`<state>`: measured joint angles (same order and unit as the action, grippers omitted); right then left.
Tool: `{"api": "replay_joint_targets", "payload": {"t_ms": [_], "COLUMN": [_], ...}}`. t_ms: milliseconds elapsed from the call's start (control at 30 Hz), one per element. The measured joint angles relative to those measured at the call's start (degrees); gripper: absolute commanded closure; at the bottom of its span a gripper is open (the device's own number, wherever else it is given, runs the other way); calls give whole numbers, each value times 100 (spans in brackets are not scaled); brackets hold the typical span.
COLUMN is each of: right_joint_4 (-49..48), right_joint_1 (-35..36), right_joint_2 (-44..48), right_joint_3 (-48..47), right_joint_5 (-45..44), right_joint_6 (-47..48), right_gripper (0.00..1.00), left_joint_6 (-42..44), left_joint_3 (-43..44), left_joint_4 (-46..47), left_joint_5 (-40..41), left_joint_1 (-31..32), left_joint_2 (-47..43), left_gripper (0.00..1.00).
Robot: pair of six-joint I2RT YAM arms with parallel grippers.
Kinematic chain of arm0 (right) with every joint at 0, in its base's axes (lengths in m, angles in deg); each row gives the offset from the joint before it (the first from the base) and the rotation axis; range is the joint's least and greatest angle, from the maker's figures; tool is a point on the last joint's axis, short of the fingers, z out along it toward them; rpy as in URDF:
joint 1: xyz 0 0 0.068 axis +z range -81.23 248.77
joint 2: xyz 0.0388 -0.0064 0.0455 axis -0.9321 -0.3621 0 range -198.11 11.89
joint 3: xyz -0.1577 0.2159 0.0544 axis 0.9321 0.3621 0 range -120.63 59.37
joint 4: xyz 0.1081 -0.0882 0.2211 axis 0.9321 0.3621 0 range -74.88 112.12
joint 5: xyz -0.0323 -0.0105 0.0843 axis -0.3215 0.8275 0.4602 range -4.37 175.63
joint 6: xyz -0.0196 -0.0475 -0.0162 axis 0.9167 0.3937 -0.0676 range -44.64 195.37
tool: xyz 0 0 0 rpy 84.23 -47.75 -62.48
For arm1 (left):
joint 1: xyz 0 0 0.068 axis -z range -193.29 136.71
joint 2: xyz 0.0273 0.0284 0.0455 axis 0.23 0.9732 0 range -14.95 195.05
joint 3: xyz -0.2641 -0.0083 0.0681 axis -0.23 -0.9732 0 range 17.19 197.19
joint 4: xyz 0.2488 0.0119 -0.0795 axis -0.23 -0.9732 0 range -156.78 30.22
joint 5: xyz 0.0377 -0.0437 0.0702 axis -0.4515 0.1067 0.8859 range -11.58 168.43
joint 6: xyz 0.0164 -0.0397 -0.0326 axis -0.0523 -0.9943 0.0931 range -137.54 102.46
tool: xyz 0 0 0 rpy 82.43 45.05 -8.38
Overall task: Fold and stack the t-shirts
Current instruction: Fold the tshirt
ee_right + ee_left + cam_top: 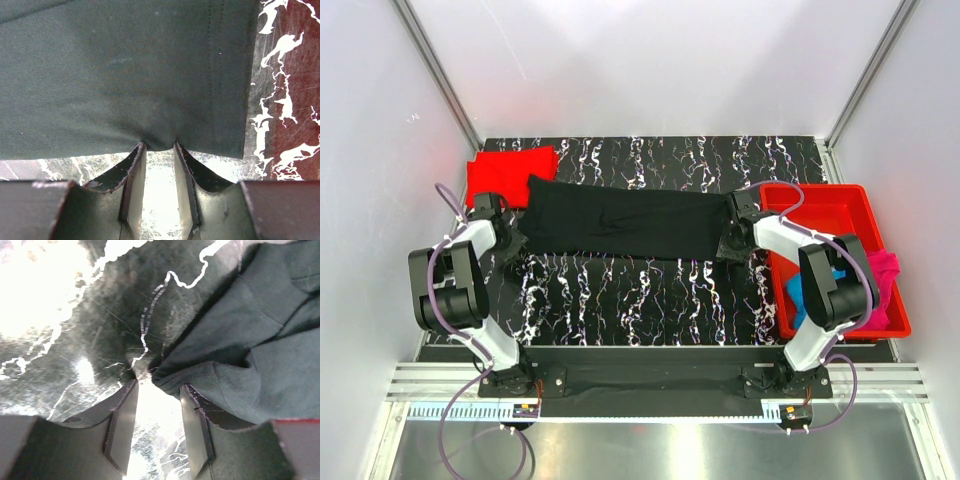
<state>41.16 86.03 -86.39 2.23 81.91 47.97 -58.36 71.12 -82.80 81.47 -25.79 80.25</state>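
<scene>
White walls (640, 60) close the place in on three sides, with metal rails running up the corners, and the table (650, 290) is a glossy black slab shot through with white marble veins. A red bin (825, 212) stands at the right edge of the table, and a bright blue t-shirt (796, 290) and a magenta t-shirt (886, 275) lie bunched at its near end, partly hidden behind the right arm. A red t-shirt (510, 172) lies folded flat at the far left corner of the table. The black t-shirt (630, 225) is drawn out in a long, fairly smooth band across the middle of the table, its left end near the red one and its right end just beside the bin, with a few soft creases along it. The right tool (159, 146) has its jaws nearly together on the shirt's near edge, close to a stitched hem, and the cloth lies at the tips, not pinched. The left tool (158, 387) has its jaws partly apart, with a rumpled edge of the black shirt right at the tips; I can't tell from here whether it has the cloth
</scene>
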Motion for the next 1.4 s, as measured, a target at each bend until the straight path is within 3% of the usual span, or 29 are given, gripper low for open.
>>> {"api": "replay_joint_targets", "payload": {"t_ms": [167,500,733,867,933,1067,1100,1133,1400], "right_joint_4": [-61,472,758,616,509,444,444,466,636], "right_joint_1": [0,0,0,0,0,0,-2,-2,-48], "right_joint_2": [170,632,745,234,-166,-944,-1130,-1303,-1952], "right_joint_3": [192,367,-540,-1377,-1735,-2247,-2352,-2450,-2704], "right_joint_5": [-15,120,234,278,271,168,129,72,-472], "right_joint_6": [-96,-201,-13,306,455,651,675,686,461], "right_gripper": [65,60,59,59,59,60,61,61,64], "left_joint_6": [11,94,33,9,-35,-103,-87,-118,-57], "left_joint_3": [59,-52,-654,-634,-601,-457,-420,-382,-291], "left_joint_4": [-238,-229,297,472,494,647,636,636,647], "left_joint_5": [114,15,-671,-785,-807,-848,-855,-868,-925], "left_joint_1": [-74,-131,-131,-133,-133,-138,-138,-138,-131], "left_joint_2": [-72,-903,-986,-599,-439,-229,-155,-85,-26], "left_gripper": [45,41,41,42,46,79,92,97,100]}}
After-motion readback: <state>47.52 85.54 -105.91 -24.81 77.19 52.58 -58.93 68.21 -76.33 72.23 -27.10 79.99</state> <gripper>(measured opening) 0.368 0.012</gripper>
